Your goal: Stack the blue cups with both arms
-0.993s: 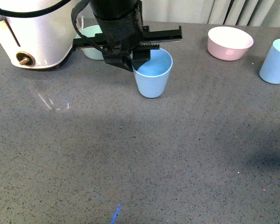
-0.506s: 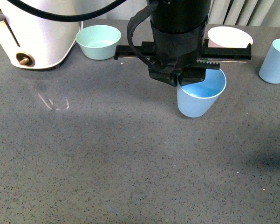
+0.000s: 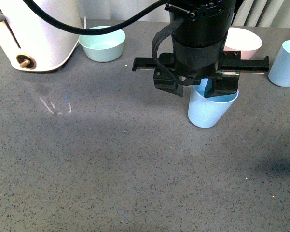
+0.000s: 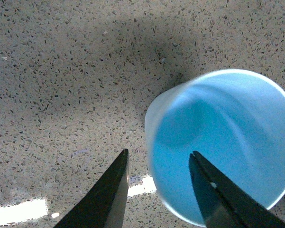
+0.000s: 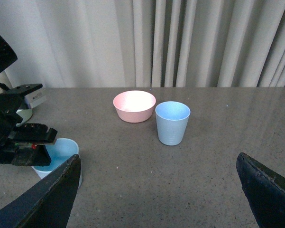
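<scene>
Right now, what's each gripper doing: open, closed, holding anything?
Left gripper: open, its fingers straddling the wall of the blue cup with gaps showing, not clamped.
Right gripper: open, holding nothing.

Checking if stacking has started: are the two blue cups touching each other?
Apart. The front view shows a wide stretch of bare table between the tilted blue cup and the other blue cup standing far to its right.
</scene>
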{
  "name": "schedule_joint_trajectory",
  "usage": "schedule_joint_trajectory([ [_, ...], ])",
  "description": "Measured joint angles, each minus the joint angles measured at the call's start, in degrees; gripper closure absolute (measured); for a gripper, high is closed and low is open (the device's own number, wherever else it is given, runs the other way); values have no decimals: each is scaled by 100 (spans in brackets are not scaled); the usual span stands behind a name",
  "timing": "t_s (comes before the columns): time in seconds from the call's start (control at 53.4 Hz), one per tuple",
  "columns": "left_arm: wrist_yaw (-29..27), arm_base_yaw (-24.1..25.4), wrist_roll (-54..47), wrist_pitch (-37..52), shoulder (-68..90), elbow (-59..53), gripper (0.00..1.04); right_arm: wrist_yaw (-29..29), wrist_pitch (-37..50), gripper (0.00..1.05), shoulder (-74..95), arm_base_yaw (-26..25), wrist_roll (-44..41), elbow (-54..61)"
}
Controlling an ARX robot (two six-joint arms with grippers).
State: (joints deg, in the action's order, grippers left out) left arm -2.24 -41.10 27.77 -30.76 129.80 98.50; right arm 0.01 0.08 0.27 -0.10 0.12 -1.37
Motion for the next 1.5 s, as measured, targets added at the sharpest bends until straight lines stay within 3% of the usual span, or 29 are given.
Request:
schedule_joint_trajectory([
  [0.225, 55, 96, -2, 160, -74, -33, 30, 0, 0, 9, 0, 0, 0, 0],
  [0.337, 136, 212, -2, 328, -428, -249, 8, 0, 0, 9, 0, 0, 0, 0],
  [0.749, 514, 719, 28, 1344, -2096, -1725, 9, 0, 0, 9, 0, 0, 0, 0],
  [0.787, 149, 750, -105, 1792, -2229, -1998, 11, 0, 0, 9, 0, 0, 0, 0],
  [0.824, -811, 839, -546, 3093, -2446, -2638, 18, 0, 0, 9, 0, 0, 0, 0],
  [0.918, -1982, 1215, -1556, 5657, -3003, -4113, 32, -11, 0, 9, 0, 0, 0, 0],
  [1.049, -1744, 2098, -2347, 7888, -4175, -5945, 54, 2, 0, 9, 0, 0, 0, 0],
  [1.199, -1329, 2583, -2594, 8352, -5222, -7239, 80, -22, 0, 9, 0, 0, 0, 0],
  [1.293, -1043, 2820, -2662, 8365, -5617, -7906, 103, -15, 0, 9, 0, 0, 0, 0],
  [1.499, -669, 3178, -2697, 8308, -6470, -8579, 103, 0, 0, 9, 0, 0, 0, 0],
])
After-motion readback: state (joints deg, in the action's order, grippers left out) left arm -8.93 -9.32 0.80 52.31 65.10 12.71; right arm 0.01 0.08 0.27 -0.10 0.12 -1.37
